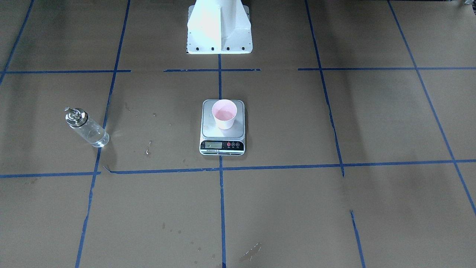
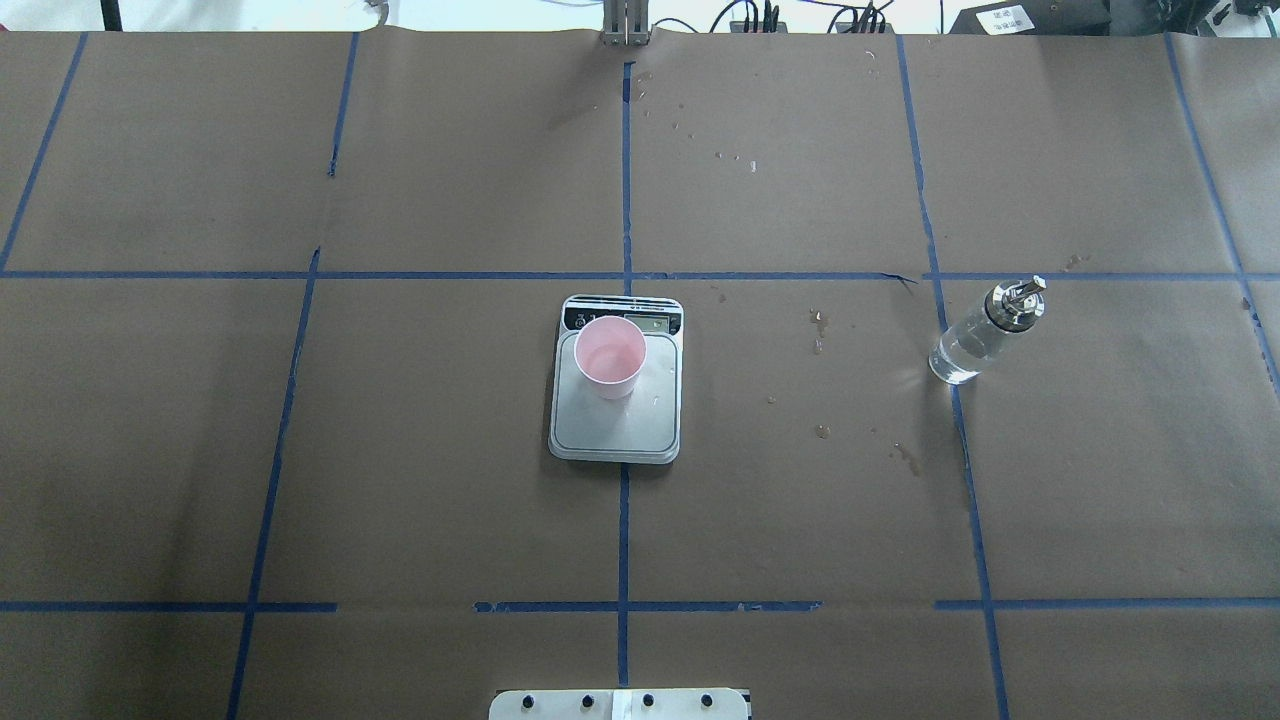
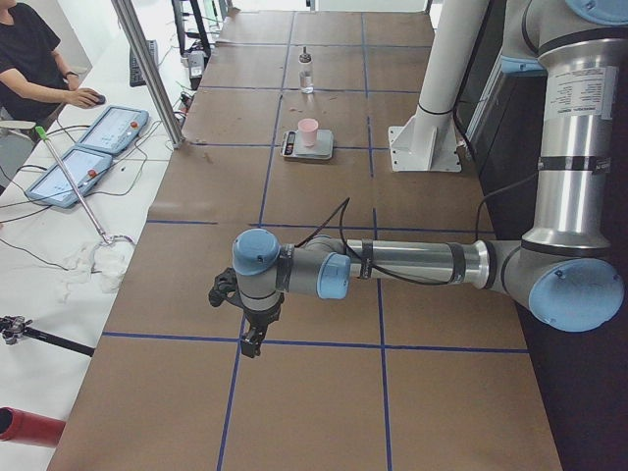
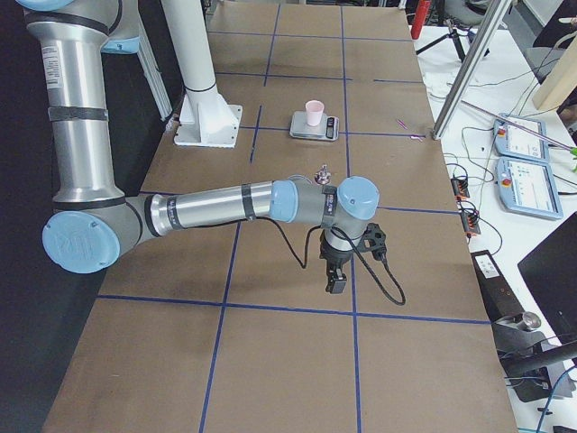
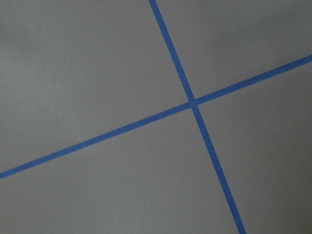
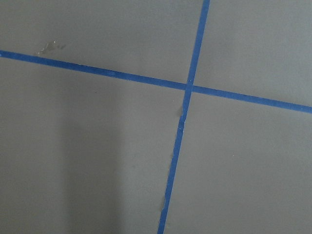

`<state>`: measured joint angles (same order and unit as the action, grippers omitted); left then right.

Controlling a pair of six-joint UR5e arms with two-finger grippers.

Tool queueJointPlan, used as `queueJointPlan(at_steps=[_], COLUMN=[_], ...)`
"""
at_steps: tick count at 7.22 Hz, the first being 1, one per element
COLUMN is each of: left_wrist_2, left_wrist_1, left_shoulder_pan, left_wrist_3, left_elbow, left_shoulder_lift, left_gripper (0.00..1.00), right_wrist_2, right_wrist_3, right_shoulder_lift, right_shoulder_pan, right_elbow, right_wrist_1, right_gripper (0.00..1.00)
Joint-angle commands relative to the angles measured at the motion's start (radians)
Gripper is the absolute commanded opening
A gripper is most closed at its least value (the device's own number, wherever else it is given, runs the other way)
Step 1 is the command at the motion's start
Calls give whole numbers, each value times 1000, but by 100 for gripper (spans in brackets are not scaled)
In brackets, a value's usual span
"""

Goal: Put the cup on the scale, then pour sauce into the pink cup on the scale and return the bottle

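Cup (image 1: 224, 114) stands upright on the scale (image 1: 215, 131), fully inside the steel platform, so I judge the first step as done. The bottle (image 1: 87, 128) stands upright on the table (image 1: 297, 208), free, well apart from the scale on the robot's right side, just beside a blue tape line (image 2: 968, 470). Some liquid shows in its lower part.

Neither claw is near these things. The left gripper (image 3: 252, 341) hangs over the table's left end and the right gripper (image 4: 335, 281) over the right end, each close to a tape crossing. They show only in the side views, and the wrist cameras see only paper and tape, so I cannot tell whether either claw is open or closed. Nothing seems to be held.

The sauce is clear and the cup is small in every view, so I cannot say if any is already inside. If the cup is dry, the pouring step is in hand. It would call for the right arm (image 4: 216, 206), being nearer. It should come to the bottle, grip the glass body below the metal collar, carry it over the cup, and tilt it with the spout above the rim. The cup is light, so a touch could push it off the platform.
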<state>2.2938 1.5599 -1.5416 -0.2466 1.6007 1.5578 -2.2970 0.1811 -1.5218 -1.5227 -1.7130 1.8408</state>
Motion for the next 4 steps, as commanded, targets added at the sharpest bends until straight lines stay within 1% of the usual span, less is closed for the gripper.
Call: queueJointPlan(at_steps=[1, 2, 3, 4], left_wrist_2=[21, 21, 21, 23], left_wrist_1=[-73, -75, -75, -75], left_shoulder_pan=[-5, -6, -8, -6], left_wrist_3=[1, 1, 1, 1], left_elbow=[5, 5, 7, 7], left_shoulder_lift=[15, 24, 24, 24], left_gripper=[100, 100, 100, 100], right_wrist_2=[-19, -25, -25, -38], right_wrist_3=[-2, -5, -9, -9], right_shoulder_lift=[-50, -102, -119, -121], right_shoulder_pan=[-7, -20, -30, -33], right_elbow=[1, 1, 9, 9], right_wrist_1=[-32, -122, -159, -160], right_gripper=[100, 100, 100, 100])
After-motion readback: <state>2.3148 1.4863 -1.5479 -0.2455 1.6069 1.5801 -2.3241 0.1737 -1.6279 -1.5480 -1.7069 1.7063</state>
